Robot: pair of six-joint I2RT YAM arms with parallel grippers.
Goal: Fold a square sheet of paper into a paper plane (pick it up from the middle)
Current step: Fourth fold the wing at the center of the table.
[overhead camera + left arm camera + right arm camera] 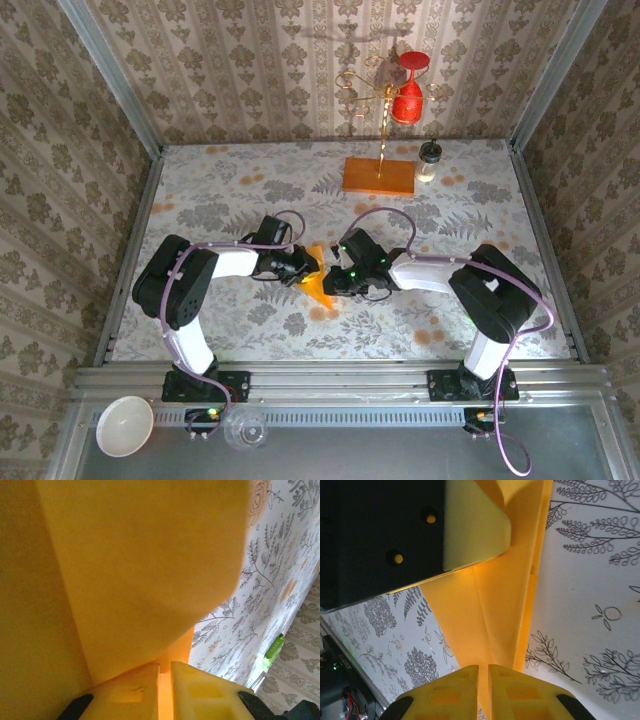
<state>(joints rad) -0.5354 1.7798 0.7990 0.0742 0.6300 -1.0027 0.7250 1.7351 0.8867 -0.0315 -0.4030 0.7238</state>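
The paper plane is an orange-yellow folded sheet with a centre crease, held just above the table's middle between both arms. My left gripper comes in from the left and is slightly open at it. In the left wrist view the paper fills most of the frame and runs down between the slightly parted yellow fingers of the left gripper. My right gripper is slightly open at the narrow folded end. In the right wrist view the paper tapers into the right gripper, and a left finger pad presses on it from above.
A brown-orange wooden block with a gold wire stand, a red ornament and a small bottle sit at the back. A white bowl and a clear cup rest on the front rail. Walls enclose the floral table.
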